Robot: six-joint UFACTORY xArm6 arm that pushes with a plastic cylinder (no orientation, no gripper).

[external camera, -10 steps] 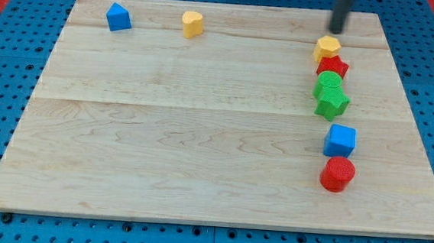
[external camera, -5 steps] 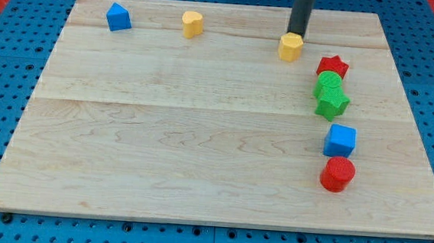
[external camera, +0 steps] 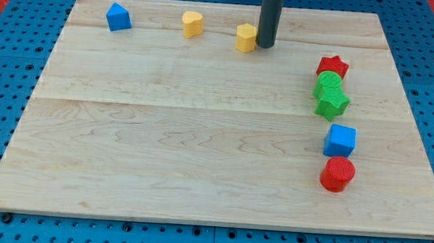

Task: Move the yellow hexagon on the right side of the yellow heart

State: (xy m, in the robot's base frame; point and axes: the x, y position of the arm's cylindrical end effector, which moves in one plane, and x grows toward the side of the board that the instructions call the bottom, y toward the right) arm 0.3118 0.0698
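The yellow hexagon [external camera: 245, 38] lies near the view's top, a little right of the board's middle. The yellow heart [external camera: 192, 23] lies to its left, with a gap of about one block width between them. My tip [external camera: 265, 44] stands right against the hexagon's right side.
A blue block [external camera: 118, 16] lies at the top left of the wooden board [external camera: 162, 133]. At the right, in a column from the top down, lie a red star [external camera: 333, 67], a green cylinder [external camera: 328, 85], a green star [external camera: 331, 103], a blue cube [external camera: 340, 140] and a red cylinder [external camera: 337, 174].
My tip has swept left along the top of the board and pushed the yellow hexagon from above the red star to near the yellow heart.
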